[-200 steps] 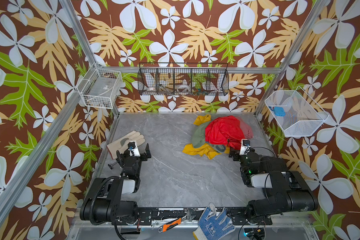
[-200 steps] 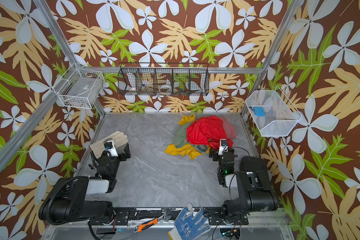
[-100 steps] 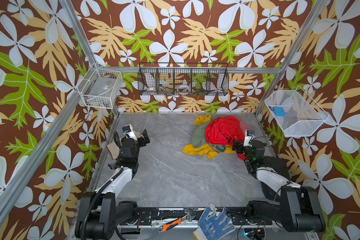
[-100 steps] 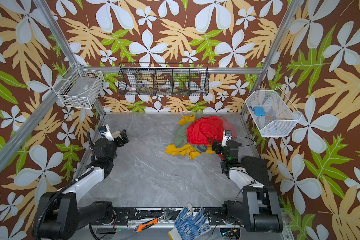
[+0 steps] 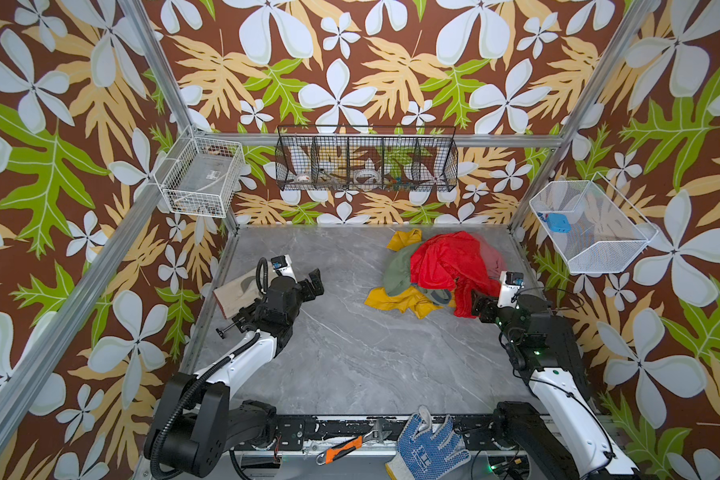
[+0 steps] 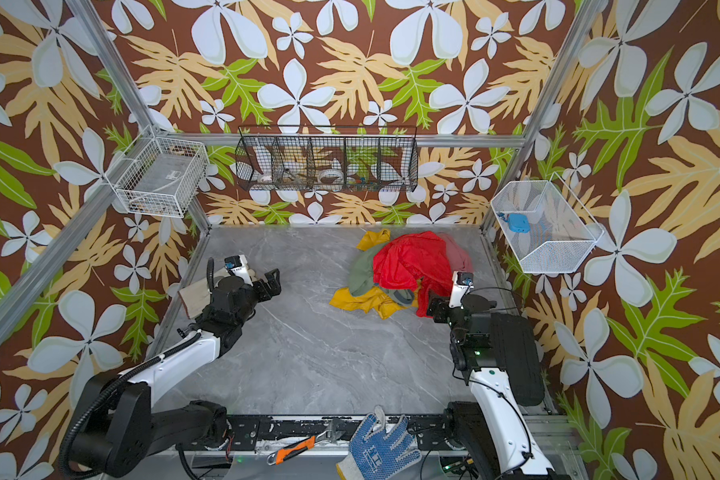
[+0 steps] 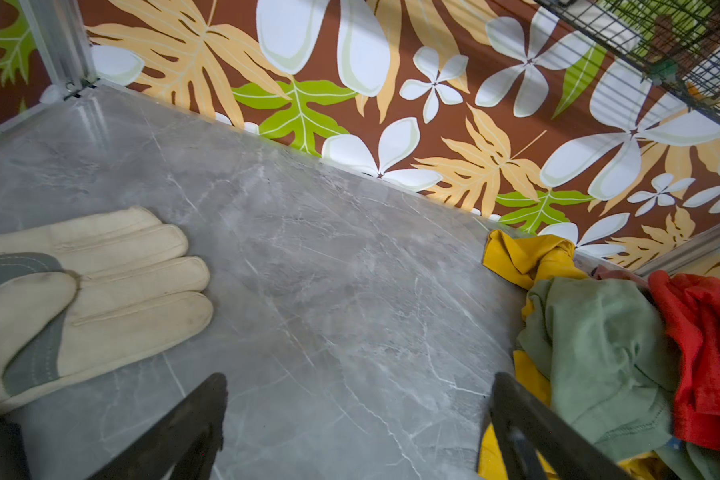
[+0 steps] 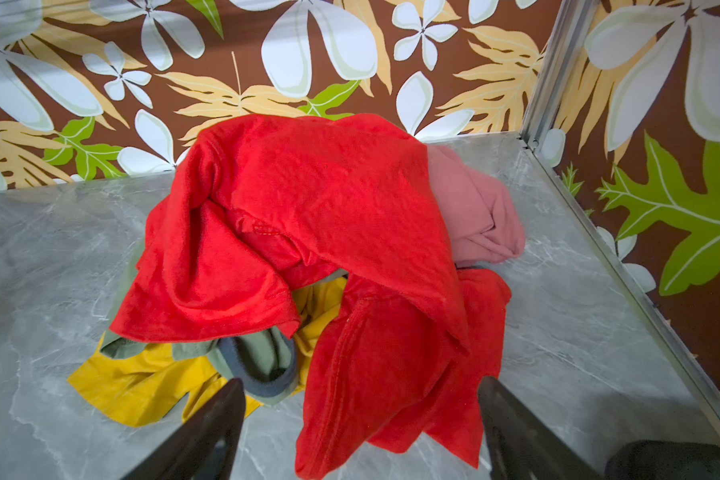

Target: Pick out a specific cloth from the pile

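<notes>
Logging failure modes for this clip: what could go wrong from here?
1. The right hand stands open astride the red cloth, so closing may grab it instead of the yellow cloth.
2. The yellow cloth lies partly under the red cloth and the green cloth; pulling it may drag both along.

Most of the cloth [image 8: 142, 386] is buried under the pile [image 8: 308, 199], only its edges showing.
</notes>
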Controlling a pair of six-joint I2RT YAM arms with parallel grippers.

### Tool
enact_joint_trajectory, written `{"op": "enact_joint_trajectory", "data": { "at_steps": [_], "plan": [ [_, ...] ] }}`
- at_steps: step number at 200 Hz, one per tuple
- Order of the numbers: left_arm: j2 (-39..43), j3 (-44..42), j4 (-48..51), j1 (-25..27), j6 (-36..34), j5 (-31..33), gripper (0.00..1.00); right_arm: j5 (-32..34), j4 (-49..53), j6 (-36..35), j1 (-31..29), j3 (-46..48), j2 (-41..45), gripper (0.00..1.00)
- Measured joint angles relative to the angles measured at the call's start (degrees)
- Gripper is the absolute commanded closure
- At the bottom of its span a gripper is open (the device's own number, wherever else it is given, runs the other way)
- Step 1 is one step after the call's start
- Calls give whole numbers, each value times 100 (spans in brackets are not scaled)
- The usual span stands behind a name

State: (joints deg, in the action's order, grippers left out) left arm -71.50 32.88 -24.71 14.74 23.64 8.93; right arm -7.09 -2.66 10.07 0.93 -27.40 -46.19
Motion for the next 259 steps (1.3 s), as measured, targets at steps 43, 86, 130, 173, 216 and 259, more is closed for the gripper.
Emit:
{"op": "enact_joint_trajectory", "data": {
  "at_steps": [43, 86, 130, 173, 216, 259],
  "plan": [
    [-125, 68, 33, 33, 146, 26, 1, 286, 507, -365, -1126, -387, -162, 18],
    [37, -149, 44, 35, 319, 205, 0, 1123, 802, -975, -2669, -894, -1067, 21],
    [223, -264, 92, 35, 387, 328, 0, 1703, 994, -1552, -3930, -1698, -2647, 24],
    [446, -302, 280, 35, 382, 433, 0, 1934, 1311, -1864, -4367, -2732, -4317, 32],
    [706, -404, 439, 35, 337, 531, 0, 2332, 1749, -2087, -4378, -3565, -5370, 33],
    [1073, -533, 675, 35, 330, 693, 0, 2505, 2050, -2304, -4369, -3976, -5984, 34]
  ]
}}
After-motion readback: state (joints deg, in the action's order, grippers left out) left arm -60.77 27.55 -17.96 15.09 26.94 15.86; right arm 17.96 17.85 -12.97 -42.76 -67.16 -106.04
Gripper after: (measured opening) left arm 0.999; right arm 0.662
